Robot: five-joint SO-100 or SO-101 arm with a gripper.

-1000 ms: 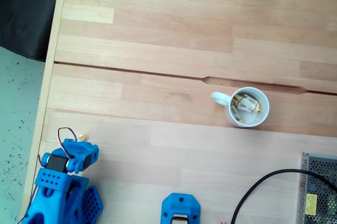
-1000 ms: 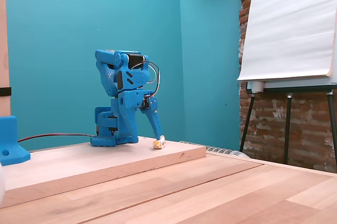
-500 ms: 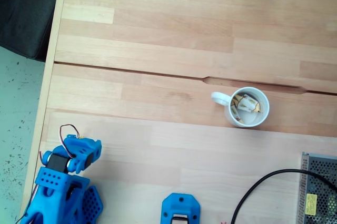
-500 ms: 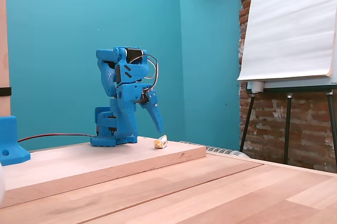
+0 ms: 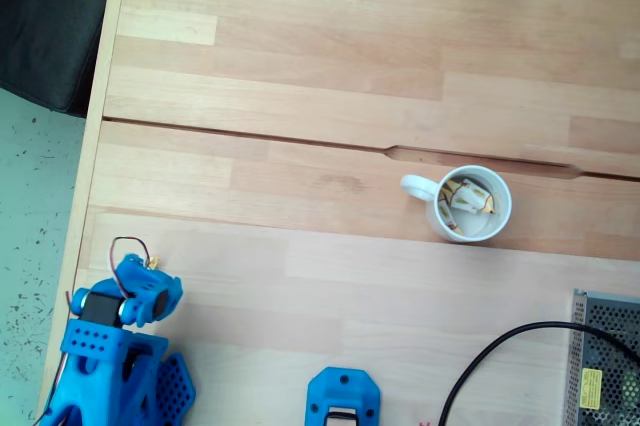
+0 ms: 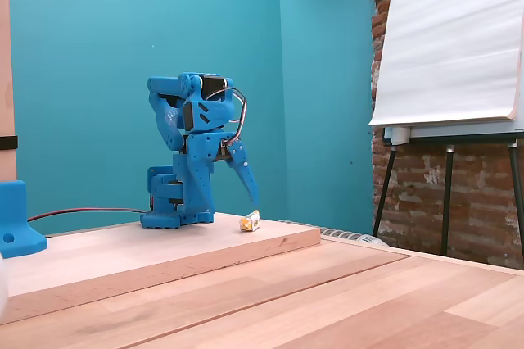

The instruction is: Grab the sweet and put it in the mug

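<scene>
The sweet (image 6: 250,221), a tiny oblong candy in a cream wrapper with yellow-orange ends, lies on the raised wooden board near its front edge in the low side-on fixed view, its long axis running roughly left to right across that view; which end points where is too small to tell. In the fixed view from above only a speck of yellow (image 5: 155,264) shows at the arm's tip, most of it hidden under the blue plastic.

The light wooden bench (image 5: 330,66) of jointed planks is the largest thing, with a dark seam running across it. The blue 3D-printed arm (image 6: 192,156) stands folded at the bench's lower left corner in the view from above, partly cut off by the frame. Its end effector (image 6: 252,197) points down, its tip just above the sweet and not touching it; its jaws are part open.

The small round white ceramic mug (image 5: 470,204) stands well apart from the arm, handle toward the left in the view from above, with several similar sweets inside. A grey metal mesh box (image 5: 605,361) is cut off at the lower right, a black cable (image 5: 500,351) curving beside it, and a blue plastic mount (image 5: 342,398) sits at the bottom edge. Nothing lies between arm and mug.
</scene>
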